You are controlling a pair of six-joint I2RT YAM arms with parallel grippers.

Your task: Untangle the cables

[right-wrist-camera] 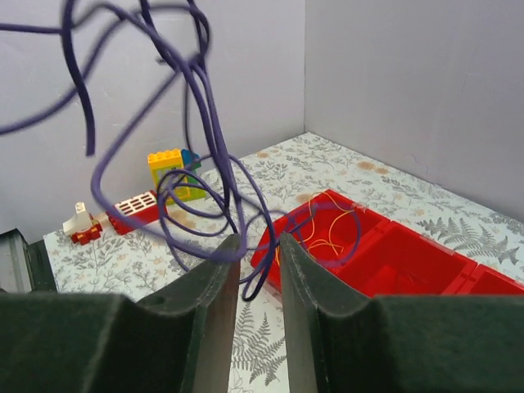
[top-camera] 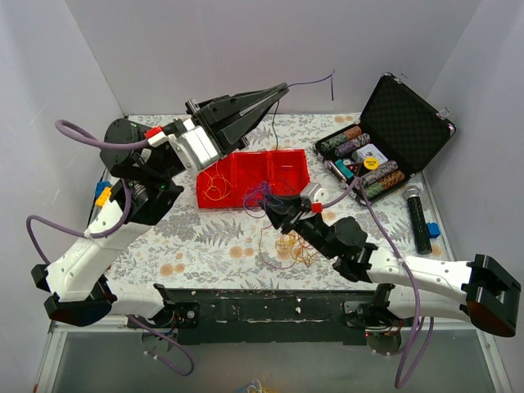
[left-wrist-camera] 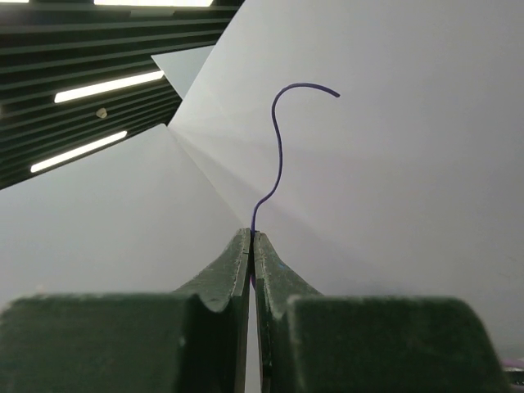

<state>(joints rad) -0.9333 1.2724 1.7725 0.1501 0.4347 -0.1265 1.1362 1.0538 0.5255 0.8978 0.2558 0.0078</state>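
My left gripper (top-camera: 284,86) is raised above the back of the table and shut on a thin purple wire (top-camera: 315,81). In the left wrist view the wire (left-wrist-camera: 279,147) curls up out of the closed tips (left-wrist-camera: 251,233). The wire runs down to a purple tangle (top-camera: 258,192) at my right gripper (top-camera: 265,202). In the right wrist view the purple loops (right-wrist-camera: 209,106) hang over and between the parted fingertips of that gripper (right-wrist-camera: 260,239). Yellow wires (top-camera: 217,184) lie in the left compartment of the red bin (top-camera: 286,172). An orange-yellow bundle (top-camera: 293,246) lies on the table.
An open black case of poker chips (top-camera: 385,139) stands at the back right. A black cylinder (top-camera: 419,217) lies near the right edge. Toy bricks (right-wrist-camera: 172,168) and a red-white piece (right-wrist-camera: 135,209) lie at the left. The red bin (right-wrist-camera: 409,254) is just ahead of the right gripper.
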